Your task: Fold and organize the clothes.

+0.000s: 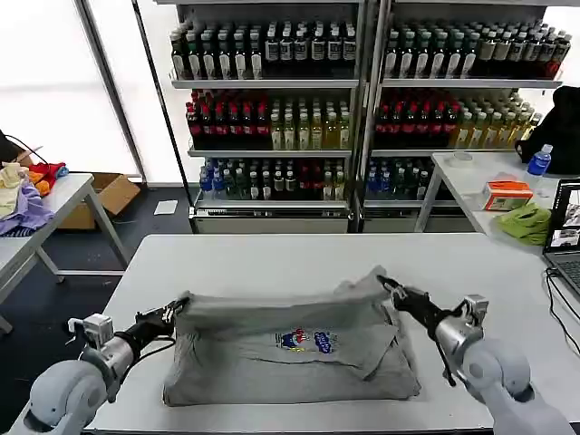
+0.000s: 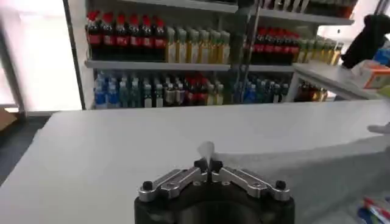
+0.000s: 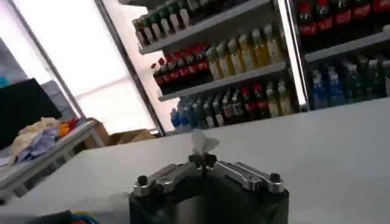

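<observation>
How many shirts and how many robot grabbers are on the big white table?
Light grey cotton shirt with a small multicoloured chest print: 1
Black robot grippers pinching its edges, left gripper and right gripper: 2
Total: 3

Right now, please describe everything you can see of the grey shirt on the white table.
The grey shirt is light grey, soft cotton by its look, with a small multicoloured print on the chest. It lies partly folded and wrinkled at the near middle of the white table. The left gripper pinches its left edge and the right gripper its right edge, both lifting the cloth slightly.
</observation>
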